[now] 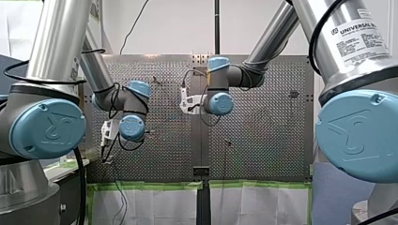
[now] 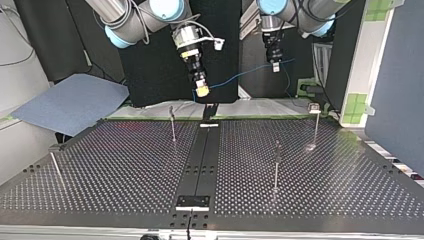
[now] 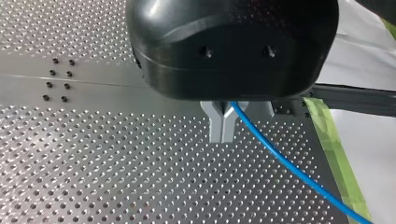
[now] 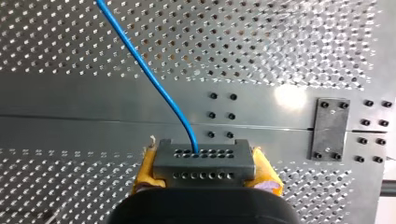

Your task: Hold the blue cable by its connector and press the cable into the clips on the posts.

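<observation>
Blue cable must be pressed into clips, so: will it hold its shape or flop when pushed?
Probably floppy but slightly springy: the blue cable runs in a soft curve from the connector in my right gripper to my left gripper. Likely light, being so thin. It may slide between the left one's grey plastic fingers.

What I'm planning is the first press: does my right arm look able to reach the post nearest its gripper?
Probably yes: my right gripper hangs higher than that post, and nothing stands between them.
</observation>
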Controlling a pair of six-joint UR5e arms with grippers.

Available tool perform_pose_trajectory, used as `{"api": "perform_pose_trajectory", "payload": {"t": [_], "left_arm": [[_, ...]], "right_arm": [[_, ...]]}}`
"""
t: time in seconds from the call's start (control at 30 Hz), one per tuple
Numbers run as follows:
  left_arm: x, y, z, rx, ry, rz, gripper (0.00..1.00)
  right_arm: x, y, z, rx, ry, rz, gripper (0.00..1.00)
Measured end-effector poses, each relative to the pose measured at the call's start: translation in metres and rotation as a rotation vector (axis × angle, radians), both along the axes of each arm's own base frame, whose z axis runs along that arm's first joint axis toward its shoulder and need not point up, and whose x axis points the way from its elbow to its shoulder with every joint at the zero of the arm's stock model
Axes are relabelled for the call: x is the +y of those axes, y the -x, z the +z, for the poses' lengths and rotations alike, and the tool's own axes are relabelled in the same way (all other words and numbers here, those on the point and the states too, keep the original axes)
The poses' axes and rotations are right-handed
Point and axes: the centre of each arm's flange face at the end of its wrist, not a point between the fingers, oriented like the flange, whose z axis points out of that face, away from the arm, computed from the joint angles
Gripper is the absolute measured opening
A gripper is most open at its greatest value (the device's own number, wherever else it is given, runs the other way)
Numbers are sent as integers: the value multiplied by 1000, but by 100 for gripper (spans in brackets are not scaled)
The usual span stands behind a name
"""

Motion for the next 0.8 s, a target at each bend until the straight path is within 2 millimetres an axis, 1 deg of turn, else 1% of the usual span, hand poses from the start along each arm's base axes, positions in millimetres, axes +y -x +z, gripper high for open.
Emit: {"api": "perform_pose_trajectory", "payload": {"t": [0.1,0.2,0.33,0.47,0.6,0.73,0.8], "left_arm": [[6,-4,7,2,8,2,0],[10,-13,19,-11,36,6,0],[16,-31,40,-38,54,7,0],[24,-41,57,-53,52,26,0],[23,-50,68,-58,70,19,0],[21,-60,91,-87,86,12,0],[20,-63,99,-96,96,19,0]], "right_arm": [[-1,-1,3,-4,1,2,0],[-1,-1,3,-5,1,2,0],[-1,-1,4,-6,2,2,0],[-2,-2,5,-8,4,2,0],[-4,-4,9,-14,9,3,0],[-6,-7,14,-14,8,7,0],[-7,-10,18,-18,9,15,0]]}}
